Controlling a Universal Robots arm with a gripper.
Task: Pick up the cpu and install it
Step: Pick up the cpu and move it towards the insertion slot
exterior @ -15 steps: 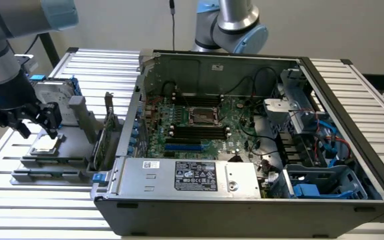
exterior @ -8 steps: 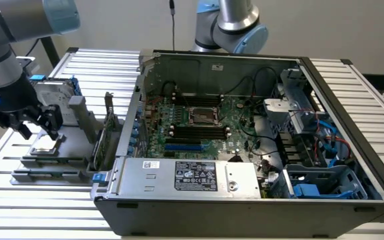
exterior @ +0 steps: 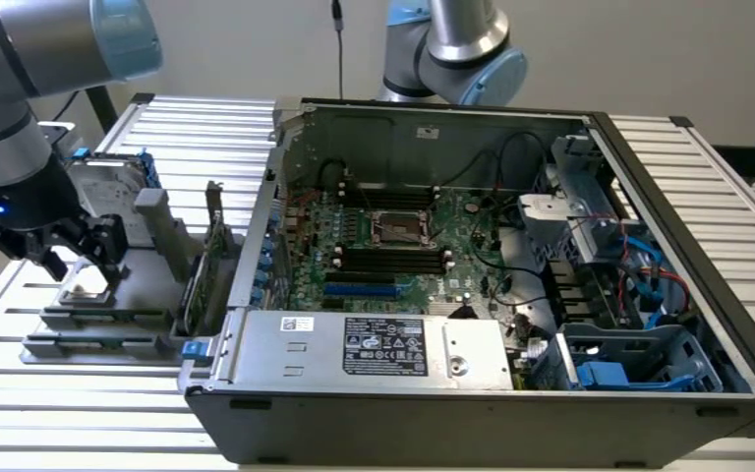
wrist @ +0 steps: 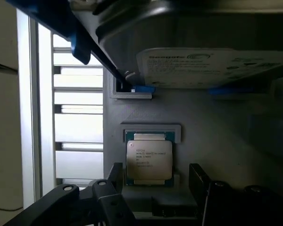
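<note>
We see the fingers (wrist: 200, 181) spread wide, gripping nothing, one on each side of the cpu (wrist: 149, 157) and clear of it. The cpu lies flat in its grey holder (wrist: 217, 141) on the counter (exterior: 36, 413), at the exterior view's left, outside the PC case (exterior: 483, 413), near the hard drive (wrist: 212, 61).

Arm (exterior: 17, 39): brushed silver-grey tube links, light blue round joint caps (exterior: 122, 34). Wrist section dark, small blue light (exterior: 4, 208) glowing on it. Matt black gripper (exterior: 86, 264), boxy body, two black fingers (wrist: 200, 181) with flat angular tips. Black linkage bars (wrist: 52, 207), round pin heads (wrist: 68, 188) at pivots. Further silver rear joint (exterior: 463, 59), blue-capped too.
</note>
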